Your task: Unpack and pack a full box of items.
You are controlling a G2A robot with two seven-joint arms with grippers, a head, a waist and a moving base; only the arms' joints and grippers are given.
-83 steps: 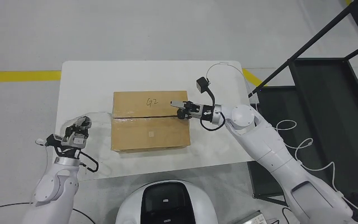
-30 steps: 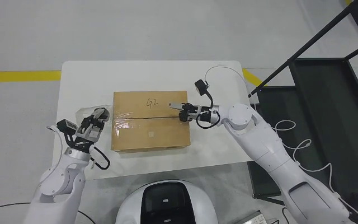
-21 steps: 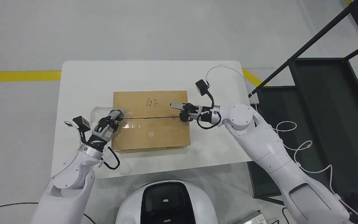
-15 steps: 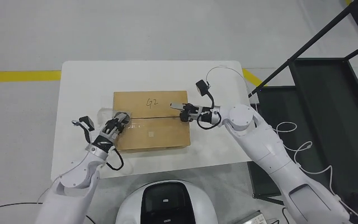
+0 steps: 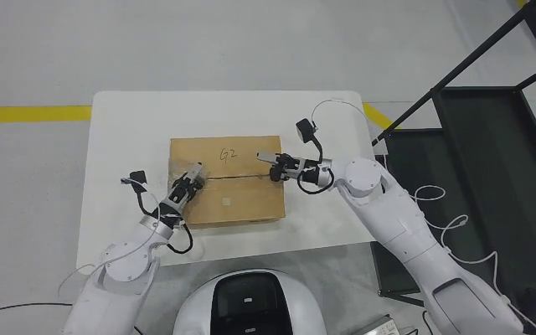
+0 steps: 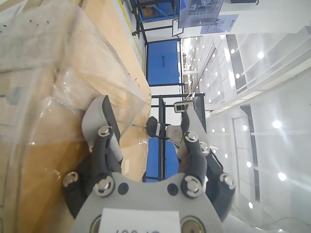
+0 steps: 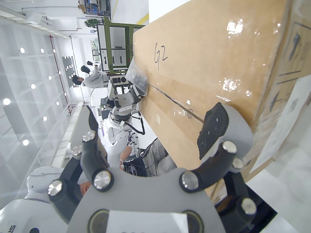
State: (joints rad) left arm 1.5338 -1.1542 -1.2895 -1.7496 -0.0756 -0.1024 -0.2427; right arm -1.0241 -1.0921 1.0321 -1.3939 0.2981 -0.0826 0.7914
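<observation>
A closed cardboard box (image 5: 226, 201) marked "G2" lies in the middle of the white table, its two top flaps meeting in a seam. My left gripper (image 5: 191, 177) is at the seam's left end, open (image 6: 148, 117). A crumpled sheet of clear tape film (image 6: 60, 49) lies over the box top and reaches in between its fingers. My right gripper (image 5: 270, 164) is at the seam's right end, open (image 7: 153, 127), with one pad (image 7: 213, 127) against the box's top edge (image 7: 206, 37). The right wrist view shows the left gripper (image 7: 136, 90) far off with the film (image 7: 136, 76) above it.
The white table (image 5: 126, 126) has bare surface on all sides of the box. A dark metal rack (image 5: 477, 134) stands just past the table's right edge. A yellow line (image 5: 42, 113) runs along the floor at the left.
My left arm has swung from the table's left side to the box's left end, bringing the clear film with it. The right gripper has barely moved.
</observation>
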